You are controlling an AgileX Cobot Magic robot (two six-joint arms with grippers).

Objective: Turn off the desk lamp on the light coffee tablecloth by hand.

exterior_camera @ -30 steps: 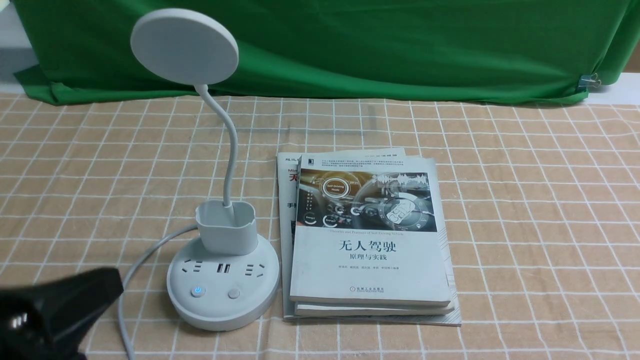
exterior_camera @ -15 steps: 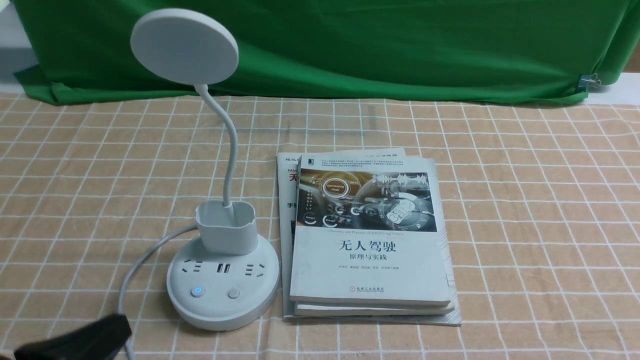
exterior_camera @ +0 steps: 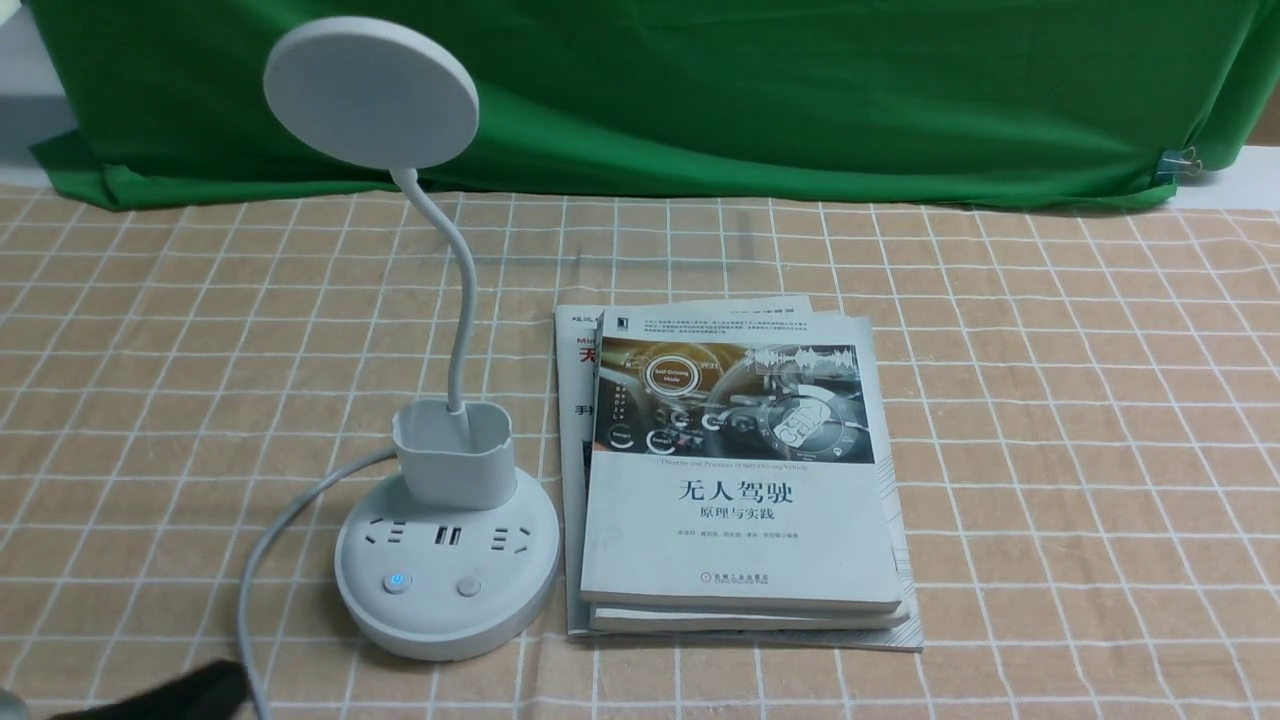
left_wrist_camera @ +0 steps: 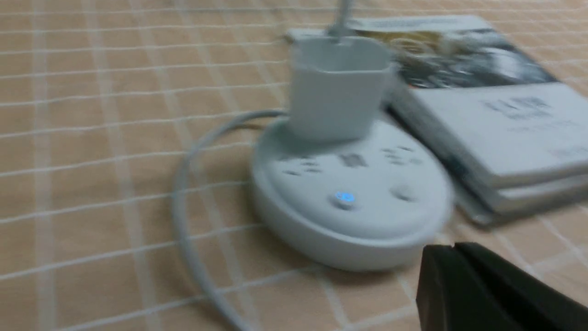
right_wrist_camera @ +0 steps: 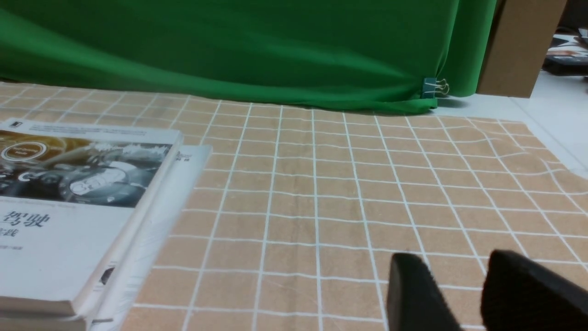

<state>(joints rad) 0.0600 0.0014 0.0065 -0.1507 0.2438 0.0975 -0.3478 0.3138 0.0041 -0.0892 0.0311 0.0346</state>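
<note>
Probably finishing, given the unlit-looking white disc-headed gooseneck lamp (exterior_camera: 370,95); next, withdraw the black left end effector (left_wrist_camera: 443,248), fingertips together; leave the black right end effector (right_wrist_camera: 452,257), fingertips apart, idle.

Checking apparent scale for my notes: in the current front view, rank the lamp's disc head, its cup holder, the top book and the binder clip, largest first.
1. Top book
2. Disc head
3. Cup holder
4. Binder clip
</note>
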